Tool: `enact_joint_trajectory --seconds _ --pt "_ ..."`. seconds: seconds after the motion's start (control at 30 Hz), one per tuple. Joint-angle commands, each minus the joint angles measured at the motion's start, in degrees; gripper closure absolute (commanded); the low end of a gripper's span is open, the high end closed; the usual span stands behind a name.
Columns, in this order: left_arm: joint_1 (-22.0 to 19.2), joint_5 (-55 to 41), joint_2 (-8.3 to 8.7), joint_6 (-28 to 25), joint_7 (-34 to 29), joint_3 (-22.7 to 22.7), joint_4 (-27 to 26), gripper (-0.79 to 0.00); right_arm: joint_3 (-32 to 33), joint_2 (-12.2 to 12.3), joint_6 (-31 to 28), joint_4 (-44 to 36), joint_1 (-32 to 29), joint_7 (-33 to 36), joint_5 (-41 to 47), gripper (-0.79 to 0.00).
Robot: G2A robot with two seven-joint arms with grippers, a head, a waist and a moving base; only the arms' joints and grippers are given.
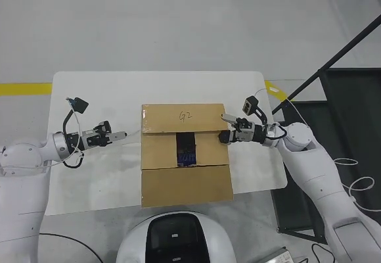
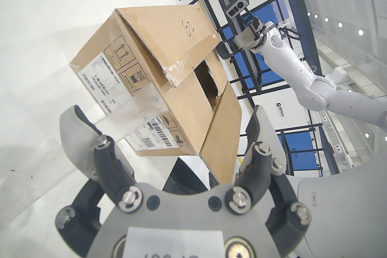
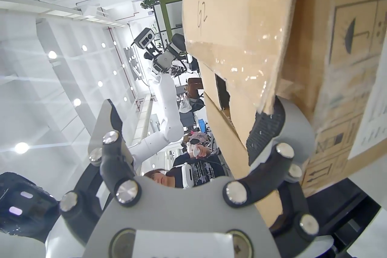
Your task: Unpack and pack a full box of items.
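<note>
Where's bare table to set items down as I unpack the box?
Widest bare patch: the table left of the box, out to its left edge, left claw hanging over it. A bare strip runs behind the box along the far edge. Crowded: right of the box, narrow, the right claw there; the near flap covers the near side.

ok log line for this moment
box on table, near flap out, gap in top | left fingers open, clear of box | right fingers open, one against far flap edge
</note>
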Motion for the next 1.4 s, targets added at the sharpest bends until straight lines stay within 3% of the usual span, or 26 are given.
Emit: enact_joint_trajectory --seconds 0.0,0.53,1.13,1.37 --pt "0.0 0.0 0.0 0.0 0.0 0.0 0.0 -0.785 -0.7 -0.3 0.1 0.8 1.5 -0.3 0.0 -0.785" --pt "0.0 0.0 0.0 0.0 0.0 0.0 0.0 -0.785 -1.4 -2.7 -5.4 6.8 10.1 -2.0 7.5 -0.785" --pt "0.0 0.0 0.0 0.0 0.0 0.0 0.0 -0.785 -1.4 -2.7 -5.4 6.8 10.1 -2.0 7.5 -0.785" --pt "0.0 0.0 0.0 0.0 0.0 0.0 0.0 -0.785 -2.0 -3.5 -5.6 5.9 11.2 -11.1 5.5 -0.785"
